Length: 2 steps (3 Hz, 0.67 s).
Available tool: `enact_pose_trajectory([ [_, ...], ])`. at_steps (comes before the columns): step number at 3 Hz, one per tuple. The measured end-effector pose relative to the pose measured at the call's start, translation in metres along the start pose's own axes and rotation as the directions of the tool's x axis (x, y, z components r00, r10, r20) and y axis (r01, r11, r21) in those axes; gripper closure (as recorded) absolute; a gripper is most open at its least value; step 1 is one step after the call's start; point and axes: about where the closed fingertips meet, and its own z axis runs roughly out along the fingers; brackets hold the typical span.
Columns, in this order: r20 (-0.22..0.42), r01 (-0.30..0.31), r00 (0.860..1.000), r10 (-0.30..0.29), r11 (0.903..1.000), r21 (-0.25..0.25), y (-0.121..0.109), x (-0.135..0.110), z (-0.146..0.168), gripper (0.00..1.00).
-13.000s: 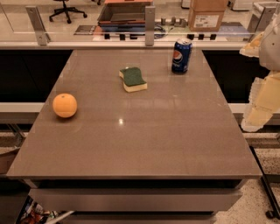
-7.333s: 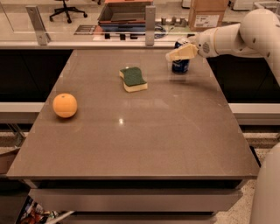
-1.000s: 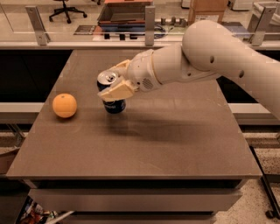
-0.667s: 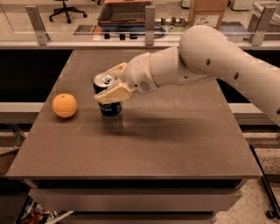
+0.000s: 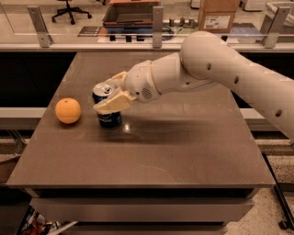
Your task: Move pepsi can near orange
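The pepsi can (image 5: 108, 118), blue with a silver top, stands upright on the brown table (image 5: 183, 151), left of the middle. My gripper (image 5: 111, 92) is shut on the pepsi can, one finger in front of it and one behind. The orange (image 5: 68, 110) sits on the table just left of the can, a small gap between them. My white arm reaches in from the right across the table.
The green-and-yellow sponge is hidden behind my arm. A glass rail with metal posts (image 5: 157, 20) runs along the table's far edge. A cardboard box (image 5: 217, 14) and an office chair (image 5: 70, 8) stand beyond it.
My gripper has carried the pepsi can from the table's far right to the left, and in the last second a little further left toward the orange.
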Motion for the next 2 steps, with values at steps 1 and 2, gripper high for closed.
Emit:
enact_pose_trajectory([
  [1,0.000,0.001,1.000,-0.001,1.0000,-0.005,0.0014,-0.0008,0.0022,0.87],
  [2,0.000,0.003,1.000,-0.003,1.0000,-0.009,0.0027,-0.0020,0.0040,0.63],
])
